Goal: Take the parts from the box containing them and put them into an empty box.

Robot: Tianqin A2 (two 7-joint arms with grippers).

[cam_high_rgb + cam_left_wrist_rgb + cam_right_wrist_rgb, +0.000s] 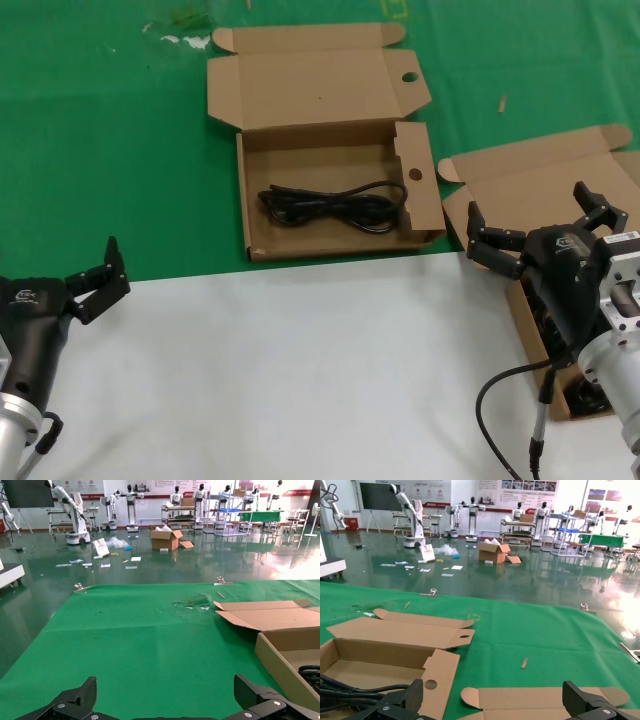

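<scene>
The box with round punched holes point(250, 190) lies open in the middle of the green mat. One coiled black cable point(335, 207) lies inside it. The box without holes point(520, 185) lies open at the right, and my right arm hides most of its tray. Something dark, probably cables point(590, 400), shows in its near end. My right gripper point(530, 205) is open and empty above this box. My left gripper point(95, 270) is open and empty at the near left, over the edge of the white sheet. The right wrist view shows the holed box point(440, 672), its cable point(350, 687) and the other box's lid point(545, 700).
A white sheet point(300, 370) covers the near part of the table, and the green mat point(100, 150) lies beyond it. Small scraps point(180, 35) lie at the mat's far edge. In the left wrist view the holed box's wall point(280, 665) is to one side of my left gripper point(165, 692).
</scene>
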